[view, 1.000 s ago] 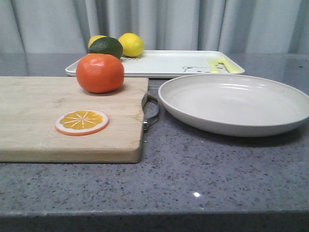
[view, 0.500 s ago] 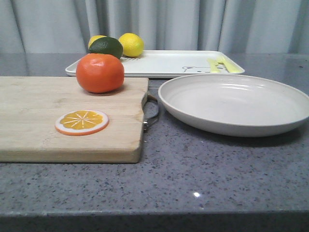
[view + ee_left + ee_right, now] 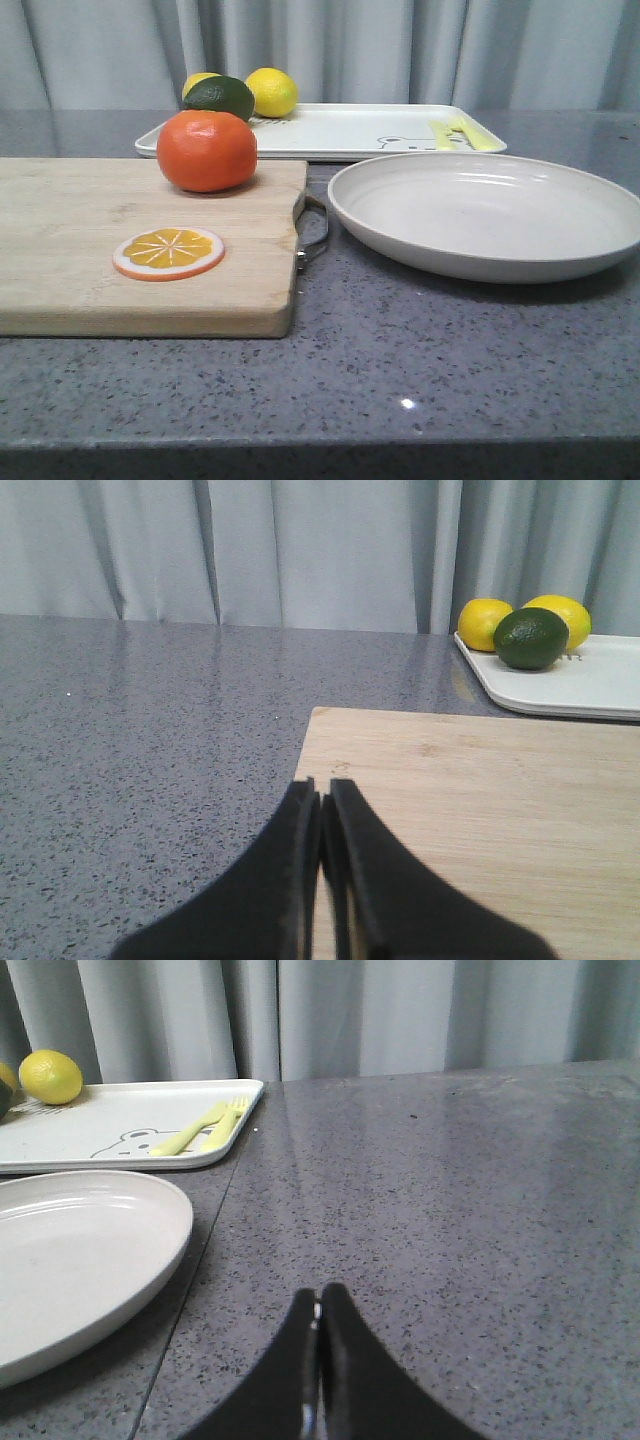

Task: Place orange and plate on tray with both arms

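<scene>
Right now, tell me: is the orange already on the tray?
No. The orange sits on the wooden cutting board, in front of the tray.

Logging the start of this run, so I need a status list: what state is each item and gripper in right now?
orange: whole, on the cutting board, not gripped
orange slice: flat on the board
plate: empty, on the counter
tray: holds two lemons, a lime, yellow cutlery
left gripper: shut, empty
right gripper: shut, empty
</scene>
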Robot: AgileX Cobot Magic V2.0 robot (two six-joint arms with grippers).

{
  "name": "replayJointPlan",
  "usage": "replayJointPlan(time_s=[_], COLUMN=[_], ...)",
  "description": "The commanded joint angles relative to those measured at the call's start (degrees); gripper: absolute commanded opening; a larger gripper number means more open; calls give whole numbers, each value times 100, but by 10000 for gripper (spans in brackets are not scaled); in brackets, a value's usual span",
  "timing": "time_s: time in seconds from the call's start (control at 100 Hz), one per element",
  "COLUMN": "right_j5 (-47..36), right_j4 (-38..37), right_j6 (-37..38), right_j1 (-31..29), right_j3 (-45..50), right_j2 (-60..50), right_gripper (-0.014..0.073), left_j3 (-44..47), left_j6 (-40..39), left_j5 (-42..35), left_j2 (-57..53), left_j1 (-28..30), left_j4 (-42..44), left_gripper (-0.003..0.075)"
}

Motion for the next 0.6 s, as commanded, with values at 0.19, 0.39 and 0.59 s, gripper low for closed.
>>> replayJointPlan(time_s=[0.19, 0.39, 0.59], right_j5=[-48, -67, -56], right_j4=[-80, -94, -586], right_j6=[-19, -19, -25], right_j1=[-38, -38, -38], right_j3=[-452, -781, -1214], right_j2=[148, 565, 1118], right_gripper=[-67, -67, -65], left_j3=[-243, -689, -1093], left_j6=[0, 37, 37], left_j5=[-480, -510, -790], left_j2=[-32, 502, 1130], left_j1=[15, 15, 15], left_j4=[-3, 83, 319], left_gripper=[-20, -20, -20])
